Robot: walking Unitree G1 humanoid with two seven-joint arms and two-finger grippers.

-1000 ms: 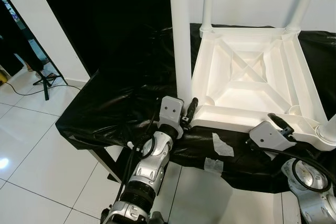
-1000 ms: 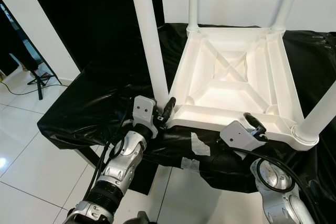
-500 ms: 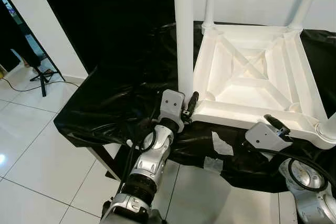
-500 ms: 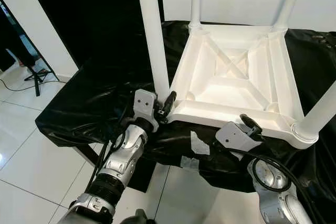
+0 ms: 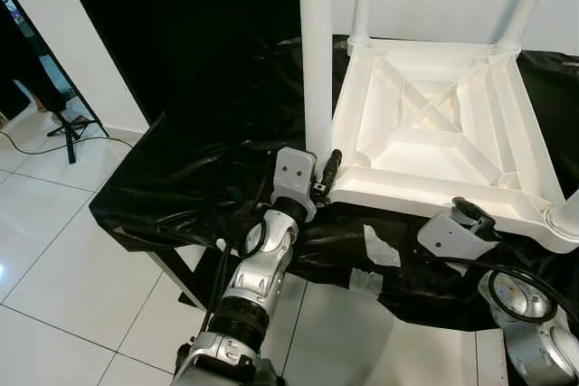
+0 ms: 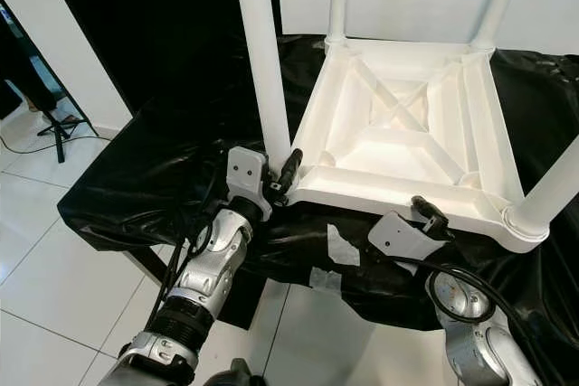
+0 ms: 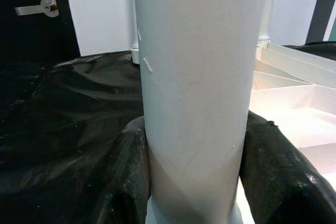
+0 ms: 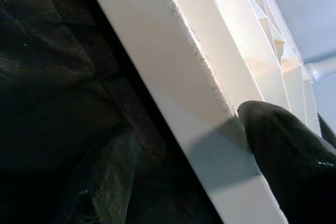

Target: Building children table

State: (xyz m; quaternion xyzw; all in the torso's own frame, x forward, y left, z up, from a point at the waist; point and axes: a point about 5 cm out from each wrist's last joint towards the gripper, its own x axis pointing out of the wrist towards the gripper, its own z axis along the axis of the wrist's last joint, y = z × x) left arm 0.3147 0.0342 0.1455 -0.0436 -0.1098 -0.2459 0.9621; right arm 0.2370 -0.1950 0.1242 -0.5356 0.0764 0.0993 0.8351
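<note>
Black-draped bench (image 5: 190, 178), upturned white table (image 5: 434, 124), left gripper (image 7: 191, 182) jaws clamped on leg (image 7: 194, 77), right gripper (image 8: 210, 145) jaws clamped on table rim.

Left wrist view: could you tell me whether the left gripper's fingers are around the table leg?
Yes, the black fingers sit on either side of the white leg, close against it.

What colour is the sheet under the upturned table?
Glossy black sheet, clearest in the left eye view.

Bright, even indoor light, sharp head views; the right wrist view looks dim, perhaps blurred.
</note>
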